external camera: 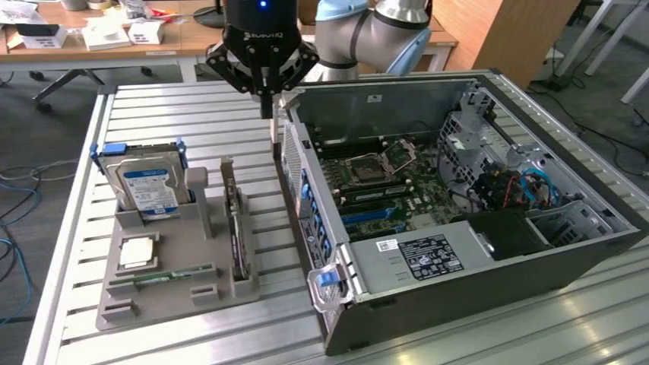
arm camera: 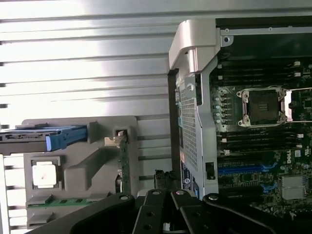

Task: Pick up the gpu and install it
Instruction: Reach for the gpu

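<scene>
We look across a slatted metal table (external camera: 182, 106) that runs out of the picture at the near side. On the exterior view's right lies an open computer case (external camera: 487, 281), its near corner in view. Its motherboard (external camera: 385, 182) is exposed, though the far bays are a tangle of cables that we cannot sort out.

The arm (external camera: 375, 30) is cropped at the upper edge, so we see a grey joint and little more.

On the exterior view's left sits a grey holder (external camera: 163, 296), just beside the case. A silver hard drive (external camera: 150, 186) stands upright in the holder's far end.

The gpu (external camera: 235, 228) is in the holder's slot on the side nearest the case. It stands on its long edge and is untouched. It is turned edge-on to us, so we cannot make out its faces. In the wrist view we see a thin green edge and a silver bracket end.

The gripper (external camera: 267, 106) hangs above the table, over the gap between the holder and the case's rear wall. It is well above the card. We see its fingers pressed together, grasping nothing. In the wrist view its dark linkage is partly cropped.

A square processor (external camera: 137, 252) lies flat in the holder. A slim green memory stick (external camera: 163, 277) lies next to it, with its lettering too small to read.
</scene>
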Available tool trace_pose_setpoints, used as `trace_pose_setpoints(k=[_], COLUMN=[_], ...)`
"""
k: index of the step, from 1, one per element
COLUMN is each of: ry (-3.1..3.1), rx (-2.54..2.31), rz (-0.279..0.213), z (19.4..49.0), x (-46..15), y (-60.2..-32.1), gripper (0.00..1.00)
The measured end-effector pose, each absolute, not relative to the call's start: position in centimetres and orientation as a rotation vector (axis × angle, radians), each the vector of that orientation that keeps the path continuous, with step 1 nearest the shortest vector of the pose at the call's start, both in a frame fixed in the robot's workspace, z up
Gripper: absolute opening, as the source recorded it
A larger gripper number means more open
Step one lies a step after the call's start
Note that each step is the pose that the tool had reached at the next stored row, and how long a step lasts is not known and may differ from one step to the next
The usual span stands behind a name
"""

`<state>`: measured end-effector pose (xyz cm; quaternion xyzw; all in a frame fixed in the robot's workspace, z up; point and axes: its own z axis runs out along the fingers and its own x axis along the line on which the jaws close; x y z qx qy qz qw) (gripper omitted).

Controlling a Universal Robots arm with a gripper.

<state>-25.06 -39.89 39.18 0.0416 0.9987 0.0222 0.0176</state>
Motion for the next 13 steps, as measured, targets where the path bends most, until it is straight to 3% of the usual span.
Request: trace_pose_setpoints(k=[13], ry=[3.102], rx=[0.132], rz=[0.069], z=[39.2], x=[-26.8], y=[-39.9], gripper=[0.11])
